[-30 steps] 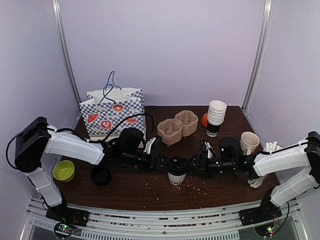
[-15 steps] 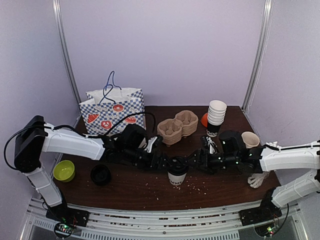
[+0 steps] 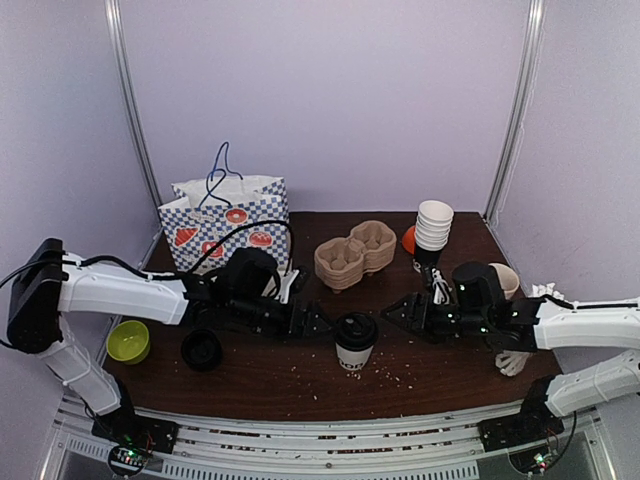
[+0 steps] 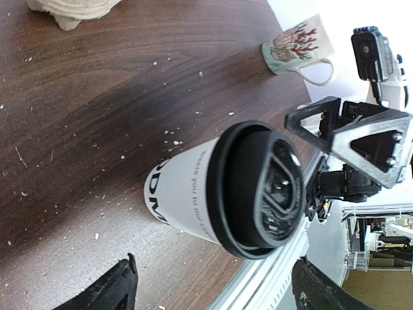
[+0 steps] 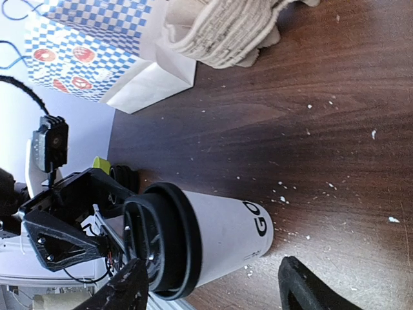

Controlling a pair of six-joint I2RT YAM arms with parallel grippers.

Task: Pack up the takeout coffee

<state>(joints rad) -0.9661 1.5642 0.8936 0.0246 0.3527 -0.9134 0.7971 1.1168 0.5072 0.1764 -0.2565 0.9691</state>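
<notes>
1. The white-and-black paper coffee cup with a black lid (image 3: 354,341) stood upright on the dark wooden table (image 3: 300,385), near its front middle.
2. The left end effector (image 3: 318,322) hung just left of the cup, fingers spread apart and holding nothing.
3. The right end effector (image 3: 393,312) hung just right of it, fingers likewise apart and empty.

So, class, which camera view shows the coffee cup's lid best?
Left wrist: the lid faces the camera, large, with its whole top face in sight. Right wrist shows it obliquely, mostly the rim; the top view shows it small.
</notes>
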